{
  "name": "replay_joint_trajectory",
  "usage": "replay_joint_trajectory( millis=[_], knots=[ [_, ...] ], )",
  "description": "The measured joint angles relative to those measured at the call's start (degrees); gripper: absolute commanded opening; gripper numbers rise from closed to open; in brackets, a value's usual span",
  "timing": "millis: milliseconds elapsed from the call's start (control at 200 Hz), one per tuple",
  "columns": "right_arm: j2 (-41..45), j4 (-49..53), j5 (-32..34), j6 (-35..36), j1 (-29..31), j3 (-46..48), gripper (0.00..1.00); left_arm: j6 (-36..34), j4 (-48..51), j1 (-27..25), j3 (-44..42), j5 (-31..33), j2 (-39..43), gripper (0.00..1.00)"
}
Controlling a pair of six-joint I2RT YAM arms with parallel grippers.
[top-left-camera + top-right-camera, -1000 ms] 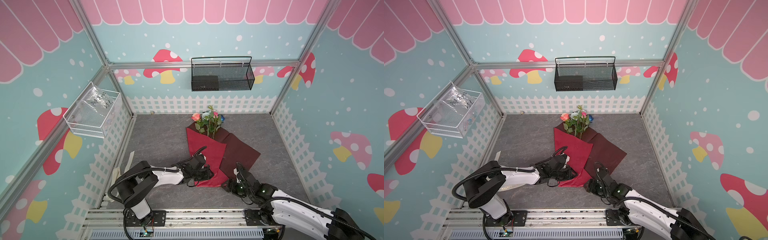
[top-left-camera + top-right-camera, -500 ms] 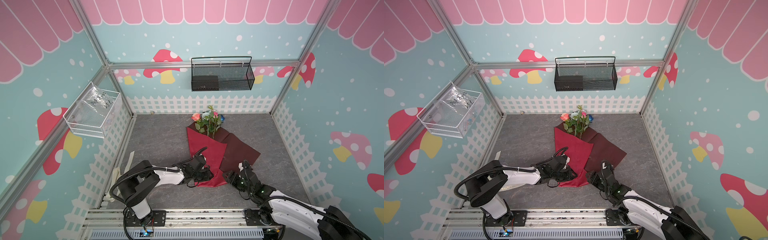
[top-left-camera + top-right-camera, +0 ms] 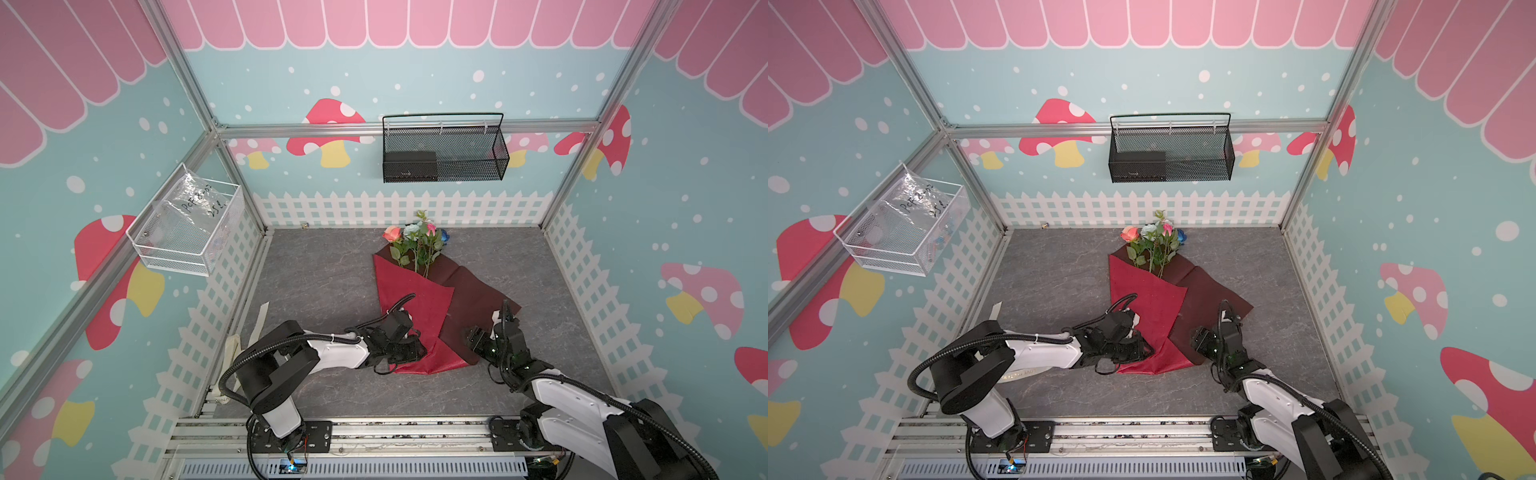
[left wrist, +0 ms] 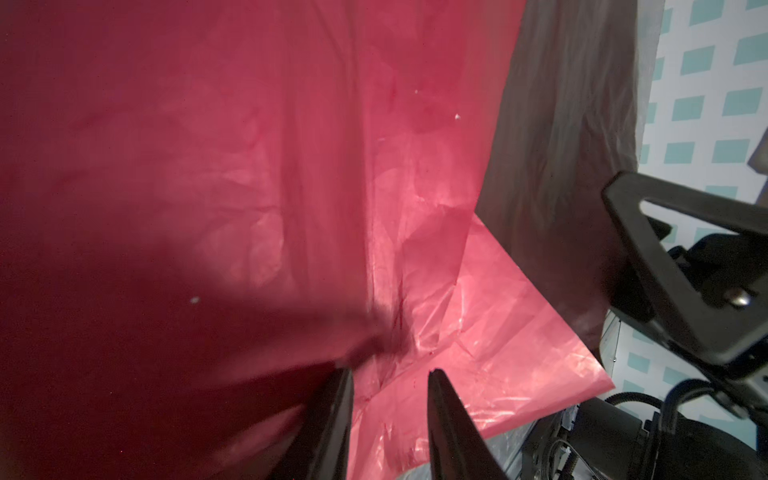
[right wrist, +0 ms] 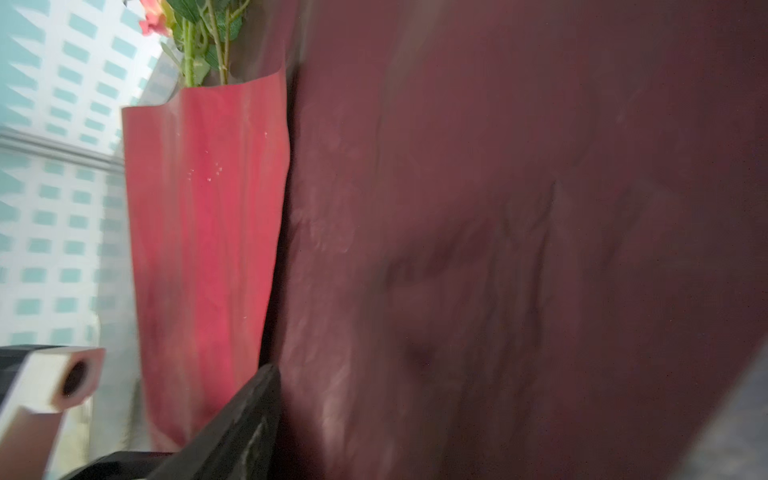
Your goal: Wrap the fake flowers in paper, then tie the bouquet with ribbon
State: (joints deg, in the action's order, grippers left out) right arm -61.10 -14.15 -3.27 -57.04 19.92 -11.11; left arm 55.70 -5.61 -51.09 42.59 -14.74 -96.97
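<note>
Bouquet of fake flowers (image 3: 417, 255): flat on the grey floor (image 3: 324, 282), narrow end between the two grippers. Left gripper (image 3: 417, 352) on the near left edge of the red paper (image 3: 415, 303), fingers (image 4: 440, 399) narrowly parted, grip unclear. Right gripper (image 3: 482, 329) at the near edge of the dark flap (image 3: 478, 297), fingers spread wide. Beyond both sets of fingertips, blooms (image 3: 415, 237) just short of the back fence (image 3: 374, 208). Bare floor outward of either gripper.

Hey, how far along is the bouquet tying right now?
Done: the flowers lie on the red wrapping paper, one flap folded over the stems. In hand: the left tool is down on that fold's lower end; the right tool, open, is at the flat dark flap. Left: folding that flap and tying; the cream ribbon lies aside.
</note>
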Motion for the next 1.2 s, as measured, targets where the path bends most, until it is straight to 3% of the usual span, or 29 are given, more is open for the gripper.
replay_joint_trajectory(
  millis=[180, 400, 565, 841, 1201],
  knots=[
    [-5.3, -0.1, -0.7, 6.1, -5.7, -2.9, 0.55, -0.1, 0.2, 0.0, 0.0, 0.8, 0.0, 0.35],
    [-11.0, 0.0, -0.8, 11.4, -8.7, -6.3, 0.17, -0.7, 1.0, 0.0, 0.4, 1.7, 0.0, 0.36],
    [-11.1, 0.5, -2.5, 15.1, -8.9, -8.7, 0.01, -1.1, 2.0, 0.0, 0.9, 2.1, 0.0, 0.36],
    [-8.7, 3.1, -6.8, 18.6, -8.2, -13.5, 0.00, -1.1, 2.4, 0.0, 1.2, 2.1, 0.0, 0.36],
    [-6.4, 11.6, -5.0, 22.3, -1.3, -25.0, 0.00, -1.1, 2.5, 0.0, 1.2, 2.1, 0.1, 0.38]
  ],
)
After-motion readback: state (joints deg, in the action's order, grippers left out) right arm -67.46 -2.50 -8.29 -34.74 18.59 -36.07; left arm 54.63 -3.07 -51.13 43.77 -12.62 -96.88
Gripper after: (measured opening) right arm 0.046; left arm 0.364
